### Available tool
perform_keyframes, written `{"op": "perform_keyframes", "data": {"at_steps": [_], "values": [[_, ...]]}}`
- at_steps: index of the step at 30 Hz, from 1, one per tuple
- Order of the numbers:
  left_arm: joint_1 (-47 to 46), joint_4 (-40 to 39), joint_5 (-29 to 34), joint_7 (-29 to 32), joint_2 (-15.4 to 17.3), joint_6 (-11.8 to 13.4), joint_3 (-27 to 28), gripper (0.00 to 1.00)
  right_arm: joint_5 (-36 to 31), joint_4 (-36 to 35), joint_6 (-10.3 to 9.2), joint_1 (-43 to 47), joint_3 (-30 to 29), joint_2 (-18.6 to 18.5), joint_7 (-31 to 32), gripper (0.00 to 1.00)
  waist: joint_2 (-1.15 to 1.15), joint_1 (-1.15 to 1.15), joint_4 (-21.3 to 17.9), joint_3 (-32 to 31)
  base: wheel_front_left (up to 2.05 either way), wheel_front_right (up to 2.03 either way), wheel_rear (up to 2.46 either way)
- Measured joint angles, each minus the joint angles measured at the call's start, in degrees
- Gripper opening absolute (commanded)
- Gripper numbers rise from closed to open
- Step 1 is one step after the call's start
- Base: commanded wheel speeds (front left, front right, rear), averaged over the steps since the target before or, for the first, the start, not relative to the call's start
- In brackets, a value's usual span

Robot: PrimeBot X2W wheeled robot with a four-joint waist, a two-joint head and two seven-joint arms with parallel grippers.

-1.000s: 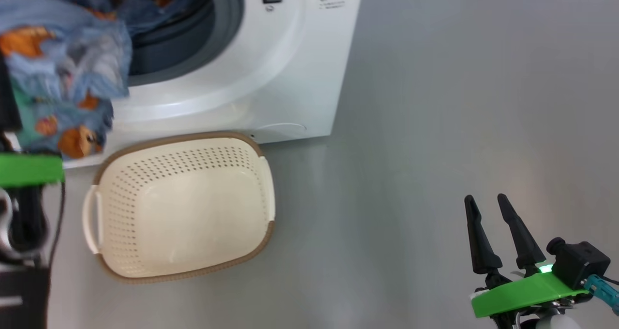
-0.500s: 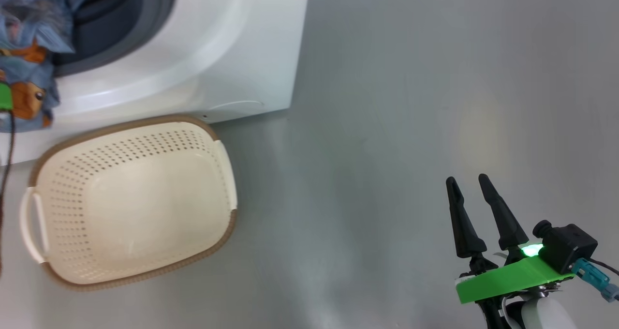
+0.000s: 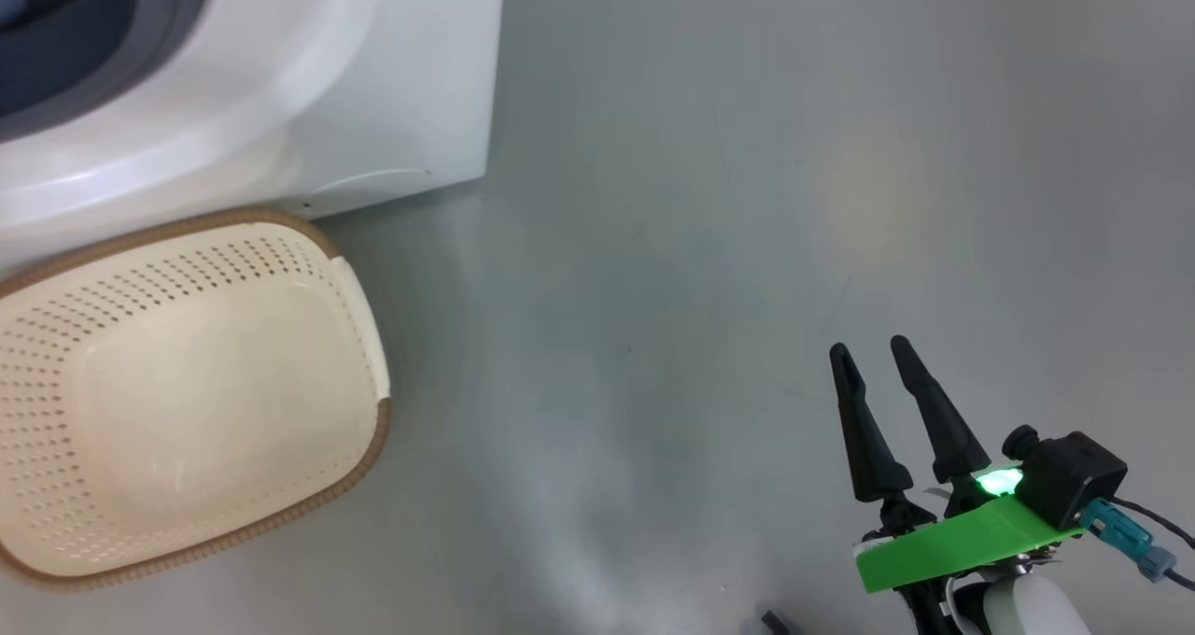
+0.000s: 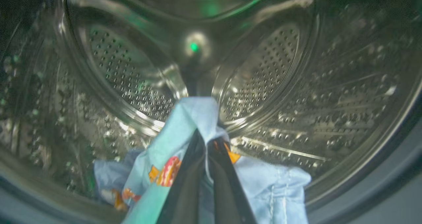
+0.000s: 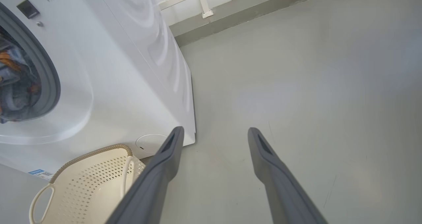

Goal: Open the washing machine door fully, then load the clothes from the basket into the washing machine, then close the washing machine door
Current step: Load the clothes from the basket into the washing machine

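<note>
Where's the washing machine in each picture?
Head view: the washing machine is in the upper left corner, above the basket.
Left wrist view: we look inside its steel drum, clothes at the bottom.
Right wrist view: the washing machine stands on the left.
Shared landmark: the grey rubber ring round its opening.

Bare floor (image 3: 747, 196) beside washing machine (image 3: 401, 75).

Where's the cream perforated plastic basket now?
In the head view's lower left, the cream perforated basket sits on the grey floor before the white washing machine.
</note>
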Motion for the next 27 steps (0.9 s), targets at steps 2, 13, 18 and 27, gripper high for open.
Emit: {"op": "perform_keyframes", "data": {"at_steps": [2, 13, 18, 27], "values": [[-2.17, -2.96, 0.92, 0.00, 0.66, 0.00, 1.44, 0.00, 0.01, -0.25, 0.00, -0.14, 0.10, 0.02, 0.00, 1.00, 0.00, 0.00, -0.31, 0.69, 0.00, 0.00, 0.00], [-2.98, -8.45, 6.35, -0.08, -0.07, 0.00, 8.05, 1.00, 0.80, -0.88, 0.00, -2.13, 0.48, 0.04, -0.01, 1.00, 0.00, 0.00, -0.80, 2.87, 0.00, 0.00, 0.00], [-1.24, -5.63, 5.45, -0.08, -0.58, 0.00, 6.83, 1.00, 0.99, -0.89, 0.00, -2.18, 0.45, 0.04, -0.01, 1.00, 0.00, 0.00, -0.34, 2.99, 0.00, 0.00, 0.00], [2.46, -5.20, 3.15, -0.08, -1.77, 0.00, 5.45, 1.00, 0.93, -0.82, 0.00, -2.26, 0.21, 0.03, -0.01, 1.00, 0.00, 0.00, 1.22, 2.14, 0.00, 0.00, 0.00]]}}
